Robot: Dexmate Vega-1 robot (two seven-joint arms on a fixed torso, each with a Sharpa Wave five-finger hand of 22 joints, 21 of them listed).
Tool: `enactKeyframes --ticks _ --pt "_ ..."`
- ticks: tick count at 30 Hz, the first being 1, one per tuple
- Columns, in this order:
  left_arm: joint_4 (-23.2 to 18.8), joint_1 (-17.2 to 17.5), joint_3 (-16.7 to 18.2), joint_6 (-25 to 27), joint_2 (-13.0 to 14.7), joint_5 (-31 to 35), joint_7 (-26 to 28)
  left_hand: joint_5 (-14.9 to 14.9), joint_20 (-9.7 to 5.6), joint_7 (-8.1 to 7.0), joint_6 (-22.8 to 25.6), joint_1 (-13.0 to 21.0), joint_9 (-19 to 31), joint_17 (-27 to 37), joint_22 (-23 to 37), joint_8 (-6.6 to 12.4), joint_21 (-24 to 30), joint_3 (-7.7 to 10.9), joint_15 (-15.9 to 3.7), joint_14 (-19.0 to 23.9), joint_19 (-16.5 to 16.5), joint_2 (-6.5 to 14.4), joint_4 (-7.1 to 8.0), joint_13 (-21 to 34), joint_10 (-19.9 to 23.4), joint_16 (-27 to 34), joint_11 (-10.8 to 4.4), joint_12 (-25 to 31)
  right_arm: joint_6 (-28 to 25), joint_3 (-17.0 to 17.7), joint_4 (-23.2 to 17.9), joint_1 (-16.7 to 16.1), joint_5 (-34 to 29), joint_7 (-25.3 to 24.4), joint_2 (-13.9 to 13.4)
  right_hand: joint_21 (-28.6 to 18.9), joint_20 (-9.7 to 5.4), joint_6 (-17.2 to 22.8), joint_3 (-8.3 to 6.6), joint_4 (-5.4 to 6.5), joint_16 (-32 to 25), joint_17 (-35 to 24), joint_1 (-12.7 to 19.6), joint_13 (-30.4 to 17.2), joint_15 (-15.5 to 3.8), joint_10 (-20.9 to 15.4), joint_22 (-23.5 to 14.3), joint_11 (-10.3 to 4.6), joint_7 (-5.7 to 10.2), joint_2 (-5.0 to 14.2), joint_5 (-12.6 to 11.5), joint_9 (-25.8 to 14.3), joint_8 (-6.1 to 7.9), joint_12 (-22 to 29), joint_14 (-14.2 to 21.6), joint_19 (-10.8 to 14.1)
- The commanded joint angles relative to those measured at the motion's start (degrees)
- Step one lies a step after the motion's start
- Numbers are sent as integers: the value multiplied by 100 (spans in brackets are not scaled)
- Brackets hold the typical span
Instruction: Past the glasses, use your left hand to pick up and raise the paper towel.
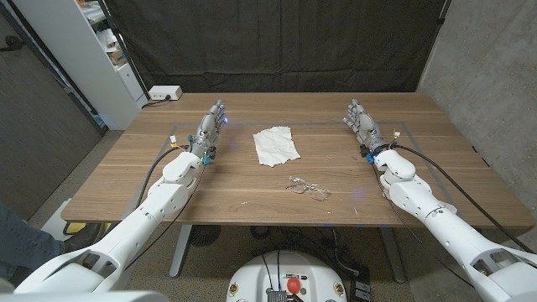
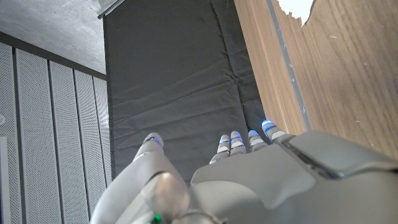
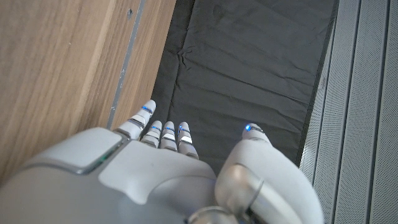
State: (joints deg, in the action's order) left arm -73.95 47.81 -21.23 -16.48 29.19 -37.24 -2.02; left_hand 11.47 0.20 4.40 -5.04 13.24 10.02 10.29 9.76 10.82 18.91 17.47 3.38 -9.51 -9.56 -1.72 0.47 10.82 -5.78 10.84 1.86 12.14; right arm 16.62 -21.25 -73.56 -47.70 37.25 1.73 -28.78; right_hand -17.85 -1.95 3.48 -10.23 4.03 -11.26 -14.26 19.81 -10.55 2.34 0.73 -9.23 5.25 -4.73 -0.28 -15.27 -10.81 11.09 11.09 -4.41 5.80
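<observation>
1. The left hand (image 1: pixel 214 119) sits in the upper left-centre of the head view, over the far part of the wooden table (image 1: pixel 436 168). Its fingers are stretched out and apart, pointing toward the far edge, and it holds nothing.
2. In the left wrist view, the same hand (image 2: pixel 249 180) shows its pale grey palm, with its fingertips (image 2: pixel 268 126) lit blue, spread against the dark curtain (image 2: pixel 180 81). A white corner of the paper towel (image 2: pixel 297 9) peeks in at the upper right of that frame.
3. The right hand (image 1: pixel 362 122) mirrors it in the upper right-centre of the head view, fingers extended and separated, empty.
4. The right wrist view shows the palm of that hand (image 3: pixel 155 180) with its fingertips (image 3: pixel 147 109) glowing blue, beside the table's edge (image 3: pixel 124 68).
5. The paper towel (image 1: pixel 276 145) lies flat and slightly crumpled on the table at the centre of the head view, just right of the left hand and apart from it.
6. The glasses (image 1: pixel 307 188) lie below and slightly right of the towel in the frame, nearer the table's front edge, not touching it.
7. A white power strip (image 1: pixel 164 93) sits at the table's far left corner, with a black curtain (image 1: pixel 277 42) hanging across the top of the frame.
</observation>
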Motion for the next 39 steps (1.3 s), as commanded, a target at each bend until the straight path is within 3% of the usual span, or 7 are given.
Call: enactKeyframes --ticks 1,22,39 --pt "196 -114 -38 0 -51 -16 -100 32 9 -7 -38 64 15 10 24 39 9 41 1 -82 -384 15 -12 10 -58 22 39 14 12 -6 92 28 45 23 55 -4 10 20 -39 -2 -35 -7 59 -19 -15 -3 -27 31 -46 3 -39 -7 35 29 -45 69" --pt "257 -72 -10 -426 -135 28 -211 21 -31 17 -15 122 18 8 24 28 -36 53 35 -5 -277 61 -59 12 3 38 52 29 -4 -47 -8 6 -31 -79 69 56 19 34 -29 -14 -38 24 63 -20 -3 -14 -28 24 -49 19 -43 -6 32 28 -32 104" --pt "370 -80 -114 -1111 -153 686 75 21 30 -2 81 213 23 6 22 55 -83 76 8 116 -215 92 -127 14 89 63 4 53 58 14 -216 -178 -5 -199 49 91 24 58 -28 -27 -49 46 76 -21 -8 -34 -30 19 -50 38 -47 -6 35 31 -2 152"
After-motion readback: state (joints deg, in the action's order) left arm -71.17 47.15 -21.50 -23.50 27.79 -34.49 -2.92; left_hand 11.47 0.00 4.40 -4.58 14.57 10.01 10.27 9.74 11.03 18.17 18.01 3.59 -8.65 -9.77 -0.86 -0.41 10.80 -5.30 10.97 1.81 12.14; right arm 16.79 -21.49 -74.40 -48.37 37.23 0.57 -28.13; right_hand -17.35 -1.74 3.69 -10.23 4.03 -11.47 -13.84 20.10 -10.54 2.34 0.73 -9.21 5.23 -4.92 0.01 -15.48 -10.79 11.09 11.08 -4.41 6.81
